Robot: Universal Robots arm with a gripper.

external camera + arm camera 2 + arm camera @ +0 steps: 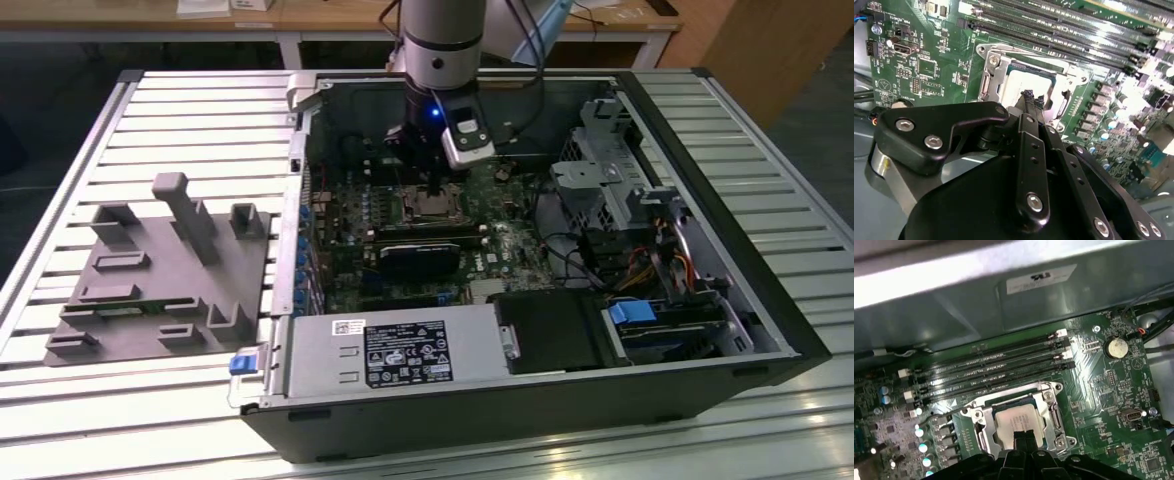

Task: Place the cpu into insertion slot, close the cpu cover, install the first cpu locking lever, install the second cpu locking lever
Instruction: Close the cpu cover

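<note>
Slatted table [160,110], open case [534,400]; end effector [1031,98] close over cpu [1016,419].

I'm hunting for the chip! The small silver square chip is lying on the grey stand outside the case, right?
No. The small silver square chip is lying in the metal-rimmed square socket inside the black case, as the first wrist view shows.

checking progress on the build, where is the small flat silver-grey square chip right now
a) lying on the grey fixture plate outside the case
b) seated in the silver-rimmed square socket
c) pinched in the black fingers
b: in both wrist views the small flat silver-grey square chip lies in the silver-rimmed square socket, right by the black gripper.
</note>
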